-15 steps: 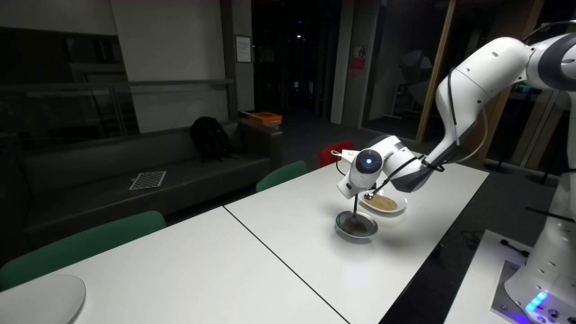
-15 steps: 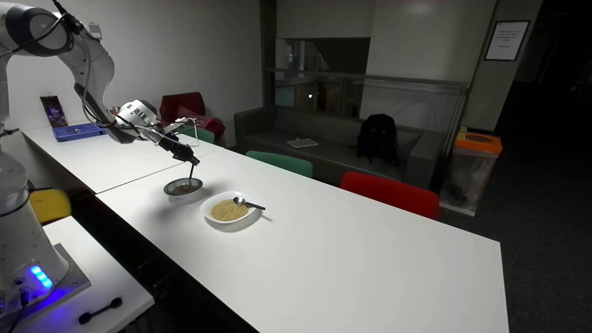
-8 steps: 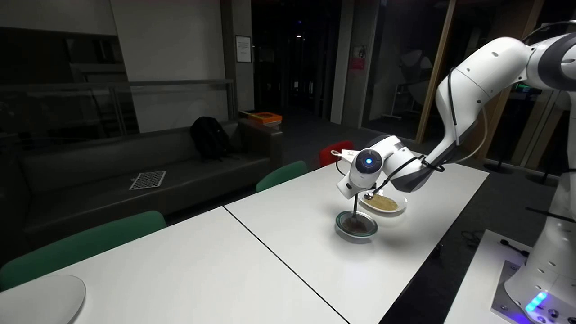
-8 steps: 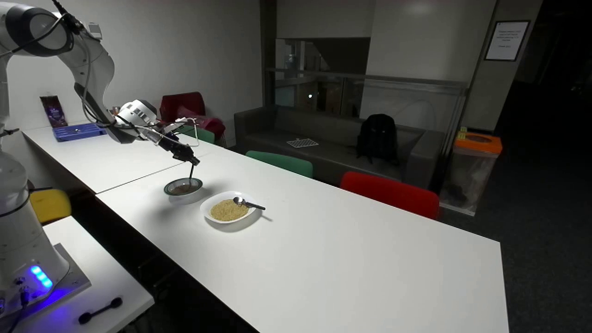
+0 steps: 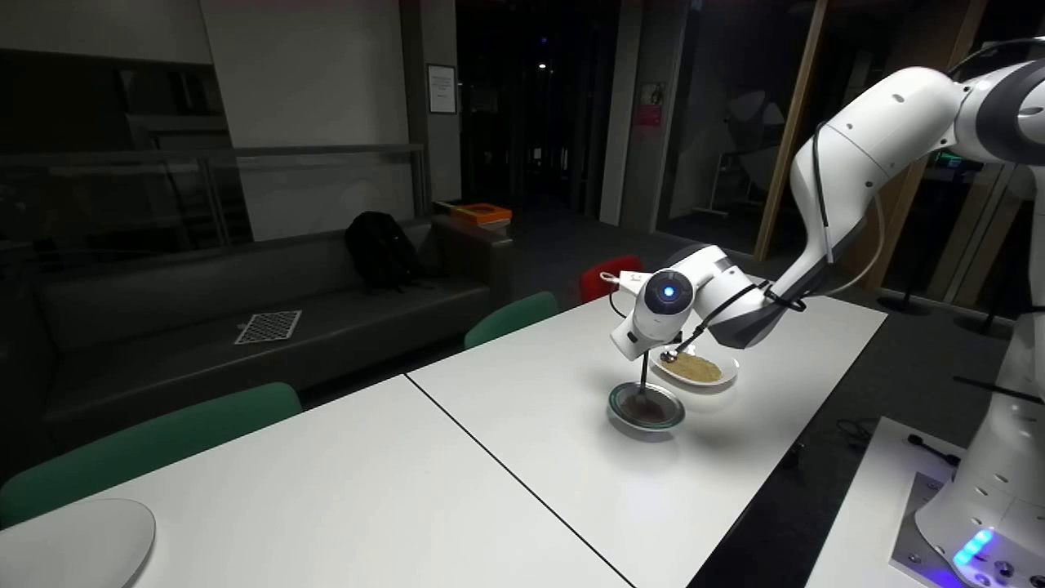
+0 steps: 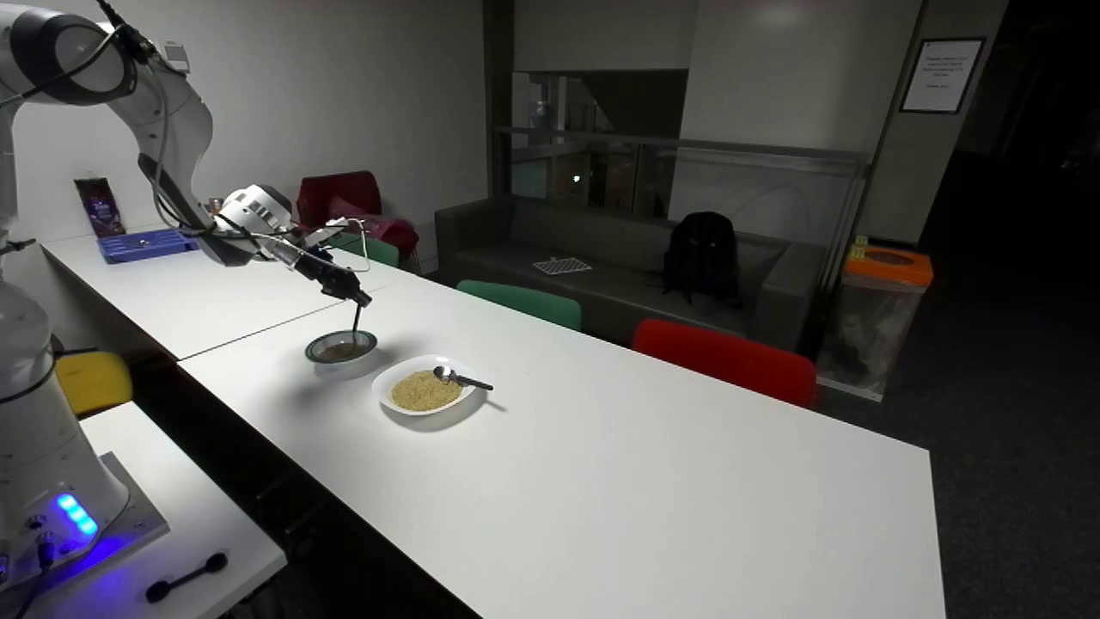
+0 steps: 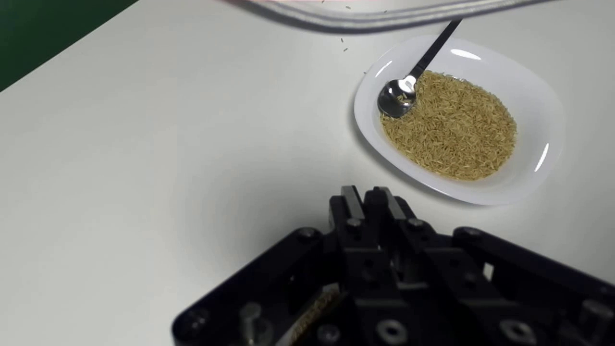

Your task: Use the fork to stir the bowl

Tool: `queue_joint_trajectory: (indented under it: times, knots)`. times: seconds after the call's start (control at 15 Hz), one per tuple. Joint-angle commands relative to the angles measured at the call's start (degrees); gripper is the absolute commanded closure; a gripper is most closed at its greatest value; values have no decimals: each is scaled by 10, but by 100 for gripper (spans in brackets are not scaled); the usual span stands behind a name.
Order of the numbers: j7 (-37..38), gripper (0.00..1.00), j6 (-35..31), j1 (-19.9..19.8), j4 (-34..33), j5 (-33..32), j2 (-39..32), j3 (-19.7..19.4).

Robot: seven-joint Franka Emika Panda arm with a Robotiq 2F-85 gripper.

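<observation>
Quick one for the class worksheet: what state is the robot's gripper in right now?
Gripper: jaws closed, holding the fork, whose lower end is down in the green-rimmed bowl.

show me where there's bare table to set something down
Widest on the table: well past the dish and spoon, alongside the red chair. Another: across the seam from the bowl, up to a green chair. Crowded: at the bowl, where the fork stands, the jaws shut on it, the dish close by.
</observation>
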State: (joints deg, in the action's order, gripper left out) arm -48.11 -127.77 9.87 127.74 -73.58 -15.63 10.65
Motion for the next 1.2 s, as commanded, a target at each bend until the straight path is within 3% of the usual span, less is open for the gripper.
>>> queue_joint_trajectory:
  times: [0.0,1.13]
  knots:
    - [-1,97,12,2,-8,-3,5,3]
    - [-5,97,15,-4,-19,-20,-1,-8]
